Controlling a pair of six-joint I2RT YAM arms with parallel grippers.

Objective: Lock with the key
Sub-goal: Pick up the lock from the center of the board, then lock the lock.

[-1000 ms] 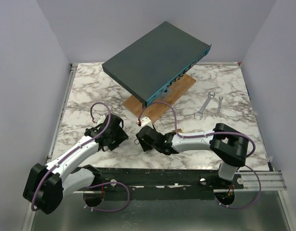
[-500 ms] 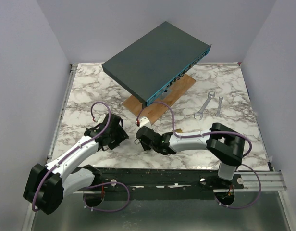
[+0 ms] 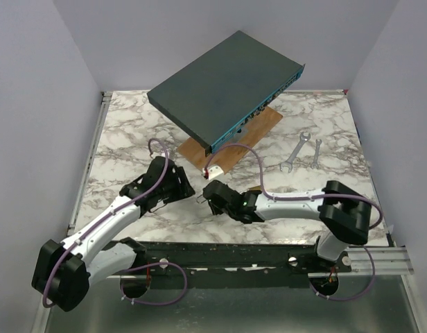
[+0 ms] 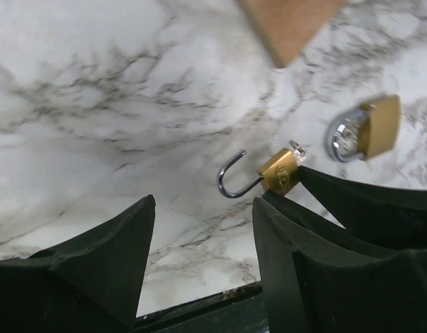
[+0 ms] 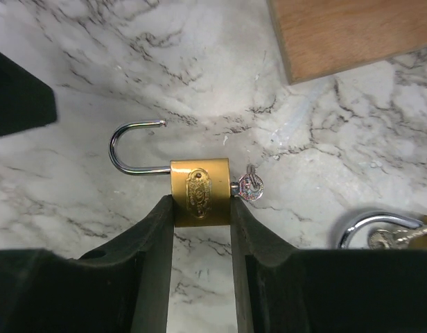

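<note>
Right gripper (image 5: pixel 202 201) has the brass padlock (image 5: pixel 199 189) pinched by its body. One finger (image 5: pixel 154 232) is pressed flat on one side, the other finger is flat on the opposite side, and the jaws are only as wide as the lock. The shackle (image 5: pixel 134 147) is swung open and points away from the key (image 5: pixel 249 187), which is stuck in the bottom end of the body. The lock is held just above the marble bench (image 3: pixel 130 132), close to the near edge and about mid-width, just off the near corner of the wooden board (image 3: pixel 258 128).

Left gripper (image 4: pixel 203 201) is right next to it, jaws spread wide with nothing between them but bare marble. The tip of one of its fingers (image 4: pixel 279 257) is just beside the lock. Honestly can't tell if it's touching, but it's definitely not gripping it.

A second padlock (image 4: pixel 369 128) lies on the bench near the first one, on the right arm's side. A dark flat box (image 3: pixel 224 83) sits tilted on the board towards the far edge, and two wrenches (image 3: pixel 297 151) lie over by the right edge, well apart from everything.
</note>
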